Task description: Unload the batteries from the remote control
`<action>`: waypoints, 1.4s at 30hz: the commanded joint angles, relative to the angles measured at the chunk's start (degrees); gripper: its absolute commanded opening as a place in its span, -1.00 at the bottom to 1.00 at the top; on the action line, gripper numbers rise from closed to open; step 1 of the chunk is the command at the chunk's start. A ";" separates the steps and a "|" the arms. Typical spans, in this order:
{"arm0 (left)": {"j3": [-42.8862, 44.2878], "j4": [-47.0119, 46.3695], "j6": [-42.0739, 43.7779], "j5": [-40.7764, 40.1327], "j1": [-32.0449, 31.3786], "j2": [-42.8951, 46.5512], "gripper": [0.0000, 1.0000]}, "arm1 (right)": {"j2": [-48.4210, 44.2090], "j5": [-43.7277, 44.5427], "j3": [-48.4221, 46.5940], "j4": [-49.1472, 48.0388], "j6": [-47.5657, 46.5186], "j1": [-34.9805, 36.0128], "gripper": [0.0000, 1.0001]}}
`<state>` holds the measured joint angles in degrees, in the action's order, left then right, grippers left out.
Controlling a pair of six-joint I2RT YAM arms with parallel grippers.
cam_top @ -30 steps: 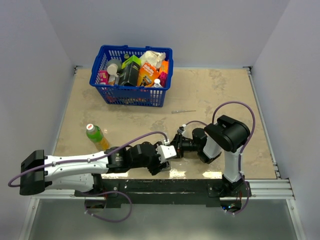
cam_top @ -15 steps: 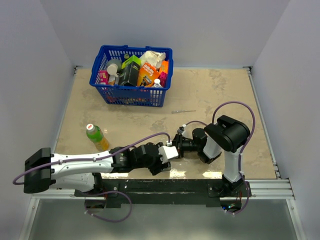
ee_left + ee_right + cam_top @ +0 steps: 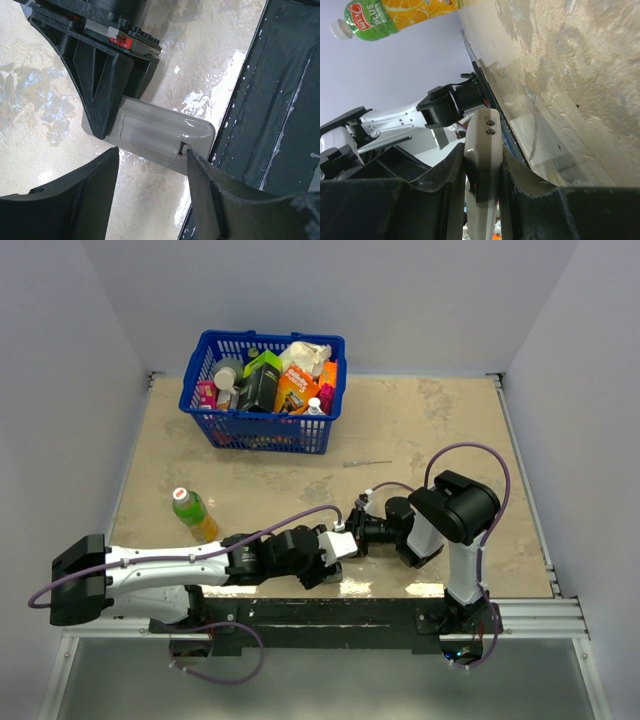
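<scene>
Remote control (image 3: 481, 135) sits pinched inside right gripper (image 3: 483, 170).

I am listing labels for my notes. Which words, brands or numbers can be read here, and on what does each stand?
"PLUS": on the juice bottle, on its label, right wrist view.
Red brand word above it: too blurred.
Packages in the blue basket: print too small to read.

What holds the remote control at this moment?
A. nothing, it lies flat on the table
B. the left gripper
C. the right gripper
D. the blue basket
C: the right gripper is shut on the remote control, while the left gripper is open.
</scene>
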<state>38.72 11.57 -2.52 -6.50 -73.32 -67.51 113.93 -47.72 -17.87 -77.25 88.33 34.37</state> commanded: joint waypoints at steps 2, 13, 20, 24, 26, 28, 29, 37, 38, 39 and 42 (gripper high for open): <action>0.39 -2.17 -0.38 -0.53 -0.33 -0.70 0.21 | -0.90 -1.23 0.73 -28.04 1.05 -0.27 -1.00; 1.01 -2.78 1.03 1.84 -0.33 -2.37 0.20 | -0.55 -1.14 0.47 -28.04 1.31 -0.27 -1.00; 0.57 -2.96 1.21 0.44 -0.33 -2.98 0.19 | -0.55 -1.23 0.64 -28.04 1.40 -0.36 -1.00; 0.66 -3.05 1.38 -0.53 -0.33 -3.68 0.18 | -0.81 -1.41 0.73 -28.04 2.10 -0.27 -1.00; 0.92 -2.87 1.47 -1.14 -0.33 -4.21 0.18 | -1.34 -1.49 0.90 -28.04 2.37 -0.36 -1.00; 1.27 -2.61 1.73 -1.41 -0.33 -4.48 0.17 | -2.22 -1.76 0.91 -27.95 2.46 -0.36 -1.00; 1.27 -2.61 1.82 -1.76 -0.33 -4.56 0.17 | -2.39 -1.76 0.91 -28.04 2.54 -0.27 -1.00; 1.53 -2.78 2.26 -4.13 -0.33 -3.95 0.15 | -0.73 -2.37 0.99 -28.04 1.93 -0.36 -1.00; 1.62 -2.70 2.26 -4.48 -0.42 -3.95 0.15 | -0.55 -2.46 0.99 -28.04 1.75 -0.27 -1.00; 1.71 -2.61 2.26 -4.48 -0.33 -3.95 0.15 | -0.46 -2.46 0.99 -28.04 1.75 -0.27 -1.00; 1.97 -2.52 3.74 -5.10 -0.33 -3.95 0.15 | -0.20 -2.55 0.99 -28.04 1.75 -0.27 -1.00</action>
<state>39.16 9.26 -1.85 -7.88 -73.67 -70.91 113.62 -47.51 -17.34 -76.77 86.74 34.04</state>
